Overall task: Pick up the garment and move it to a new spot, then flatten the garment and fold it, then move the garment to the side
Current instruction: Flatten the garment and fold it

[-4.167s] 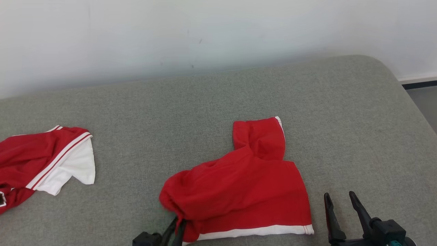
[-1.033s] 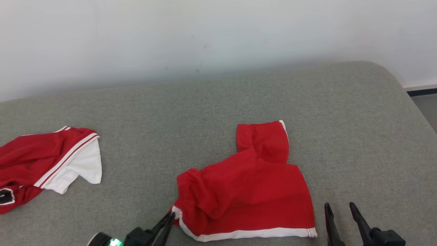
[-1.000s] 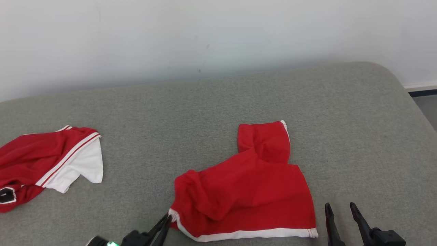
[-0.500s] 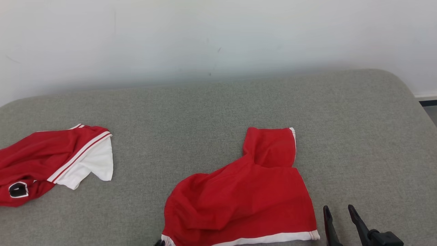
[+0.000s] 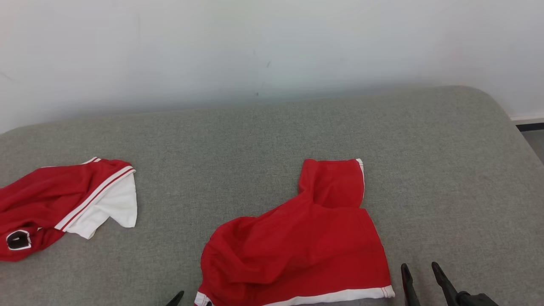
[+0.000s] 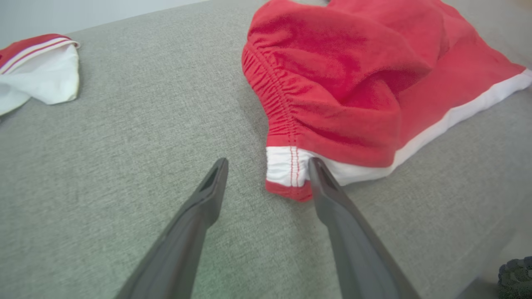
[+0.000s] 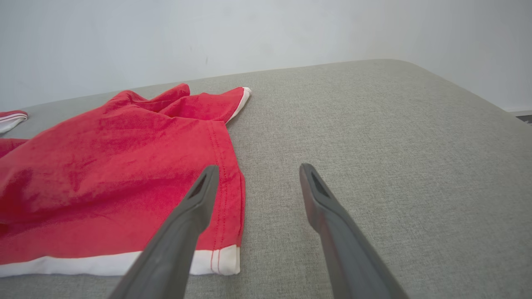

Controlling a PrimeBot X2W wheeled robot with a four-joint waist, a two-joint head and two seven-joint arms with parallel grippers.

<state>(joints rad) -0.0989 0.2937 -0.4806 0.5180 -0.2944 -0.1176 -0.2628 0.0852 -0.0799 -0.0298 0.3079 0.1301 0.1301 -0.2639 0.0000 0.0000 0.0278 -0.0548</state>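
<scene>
The garment [image 5: 297, 246] is a pair of red shorts with a white hem, lying rumpled on the grey cushion [image 5: 255, 140] near its front edge. My left gripper [image 6: 268, 166] stands open at the garment's [image 6: 345, 83] near-left corner. The white corner lies loose between the fingers, close to the right one. In the head view one left fingertip [image 5: 177, 297] pokes in at the bottom edge. My right gripper [image 5: 419, 267] is open with nothing in it, just right of the garment's hem corner. In the right wrist view, the right gripper [image 7: 258, 169] has its left finger over the garment's [image 7: 104, 174] edge.
A second red and white garment [image 5: 63, 204] lies at the cushion's left, also seen as a white sleeve [image 6: 41, 70] in the left wrist view. A pale wall [image 5: 272, 51] backs the cushion. The cushion's right edge drops to the floor [image 5: 533, 138].
My left gripper, shut on the garment's left corner a moment ago, drew it toward the front and has now opened and let go. The head camera shifted. The right gripper moved slightly.
</scene>
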